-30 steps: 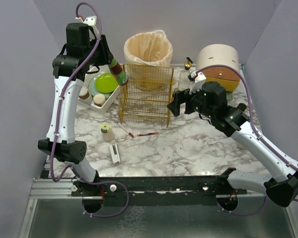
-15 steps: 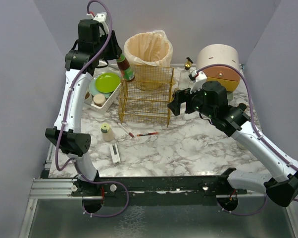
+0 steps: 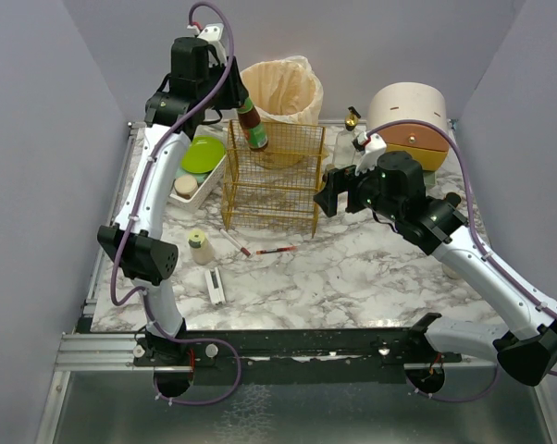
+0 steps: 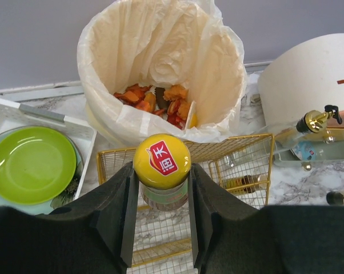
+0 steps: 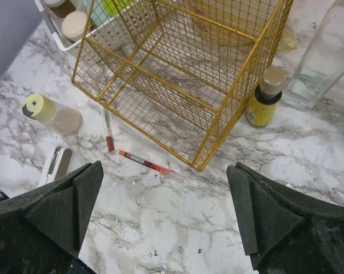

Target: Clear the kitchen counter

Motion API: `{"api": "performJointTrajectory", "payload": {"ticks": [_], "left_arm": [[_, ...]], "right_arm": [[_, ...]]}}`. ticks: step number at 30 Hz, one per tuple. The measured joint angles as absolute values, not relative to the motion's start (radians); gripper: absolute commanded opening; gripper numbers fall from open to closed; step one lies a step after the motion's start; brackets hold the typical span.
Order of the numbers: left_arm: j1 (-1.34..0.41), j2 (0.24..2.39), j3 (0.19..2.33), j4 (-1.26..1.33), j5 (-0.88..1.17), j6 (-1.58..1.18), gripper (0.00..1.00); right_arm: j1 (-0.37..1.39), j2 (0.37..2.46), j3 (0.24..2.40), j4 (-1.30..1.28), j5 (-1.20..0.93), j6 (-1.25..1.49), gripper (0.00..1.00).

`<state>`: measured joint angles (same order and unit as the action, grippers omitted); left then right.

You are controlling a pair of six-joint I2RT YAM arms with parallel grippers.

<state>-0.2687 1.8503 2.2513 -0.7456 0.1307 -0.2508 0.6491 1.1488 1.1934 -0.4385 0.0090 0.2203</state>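
My left gripper point(image 3: 240, 104) is shut on a sauce bottle point(image 3: 253, 129) with a yellow cap point(image 4: 162, 161), and the jaws pinch it just under the cap. The bottle hangs upright above the top of a gold wire rack point(image 3: 274, 176), in front of a bag-lined bin point(image 4: 160, 68). My right gripper point(image 5: 166, 194) stands wide open over the marble kitchen counter point(image 3: 352, 277), by the rack's right front corner, with nothing between its fingers. Below it lie a red-filled tube point(image 5: 146, 164) and a second tube point(image 5: 108, 132).
A white dish tray point(image 3: 212, 178) at the back left holds a green plate point(image 3: 201, 154). A pale-lidded jar point(image 3: 201, 246) and a small white device point(image 3: 215, 286) lie front left. A small yellow bottle point(image 5: 264, 97), a glass bottle point(image 5: 326, 51) and a round white container point(image 3: 408, 116) stand right of the rack.
My left arm has carried the bottle right and toward the back, from over the dish tray to above the wire rack by the bin. The right arm has not moved.
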Motion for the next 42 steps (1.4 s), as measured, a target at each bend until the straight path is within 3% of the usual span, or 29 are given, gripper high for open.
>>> {"api": "performJointTrajectory", "payload": {"ticks": [15,42], "left_arm": [[-0.286,1.871,2.217,-0.677,0.054,-0.2,0.0],[-0.345,1.87,1.899,-0.591,-0.046,-0.097,0.0]], "right_arm": [[0.649,1.149,1.192,-0.439,0.011,0.22,1.0],[0.649,1.16,1.176,-0.438,0.011,0.22,1.0]]}}
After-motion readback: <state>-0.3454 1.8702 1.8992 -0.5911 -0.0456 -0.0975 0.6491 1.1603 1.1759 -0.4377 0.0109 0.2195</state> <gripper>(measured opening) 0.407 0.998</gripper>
